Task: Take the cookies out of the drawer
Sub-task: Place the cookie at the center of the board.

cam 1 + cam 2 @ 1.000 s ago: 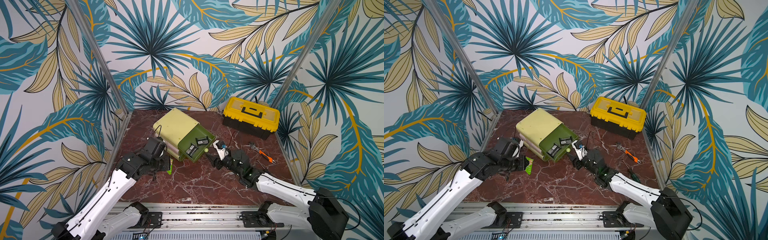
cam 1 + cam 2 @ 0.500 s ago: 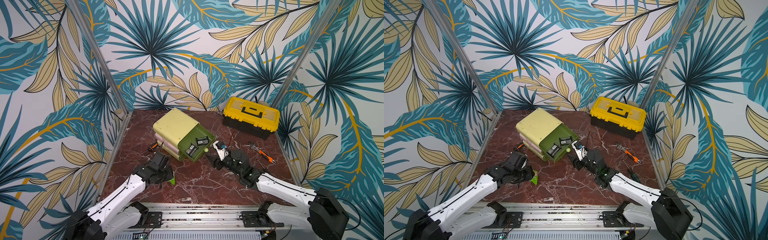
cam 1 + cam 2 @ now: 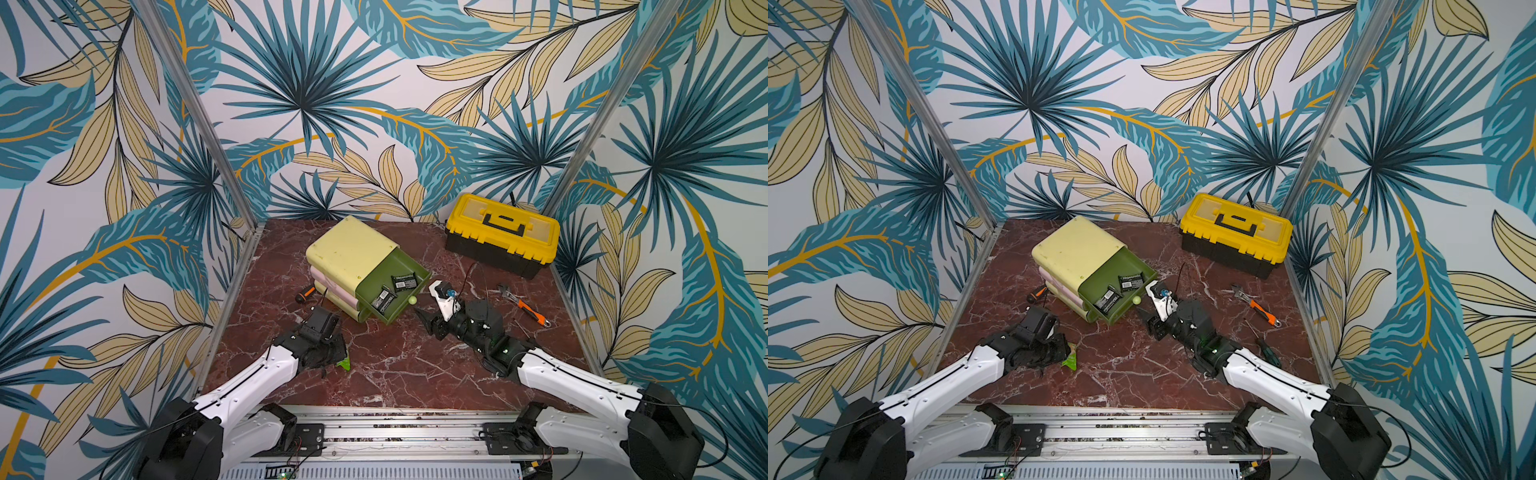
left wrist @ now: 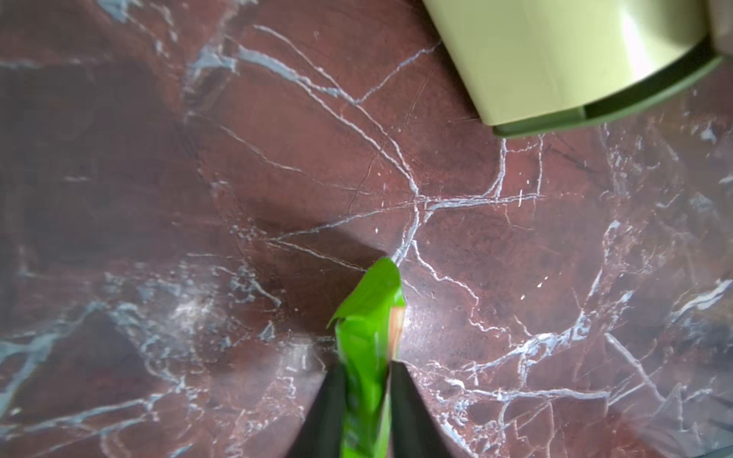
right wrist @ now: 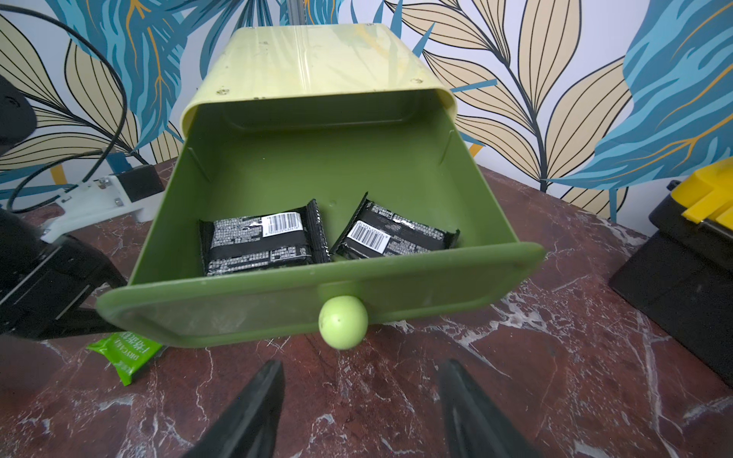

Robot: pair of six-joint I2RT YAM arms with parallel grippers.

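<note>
With the left jaws pinching a green packet (image 4: 367,337) tip-down on the bench (image 4: 158,158) and two black packets (image 5: 258,242) flat in the open drawer (image 5: 436,277), the spread, empty right jaws could bump the knob (image 5: 343,322) going in and shove it shut.

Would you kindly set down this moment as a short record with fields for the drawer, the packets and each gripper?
Drawer: green drawer pulled open, two black packets lying inside
Taken out: green packet, its far end down on the table
Left gripper: jaws flank the green packet; gripped or released, unclear
Right gripper: open, empty, facing the drawer's knob
</note>
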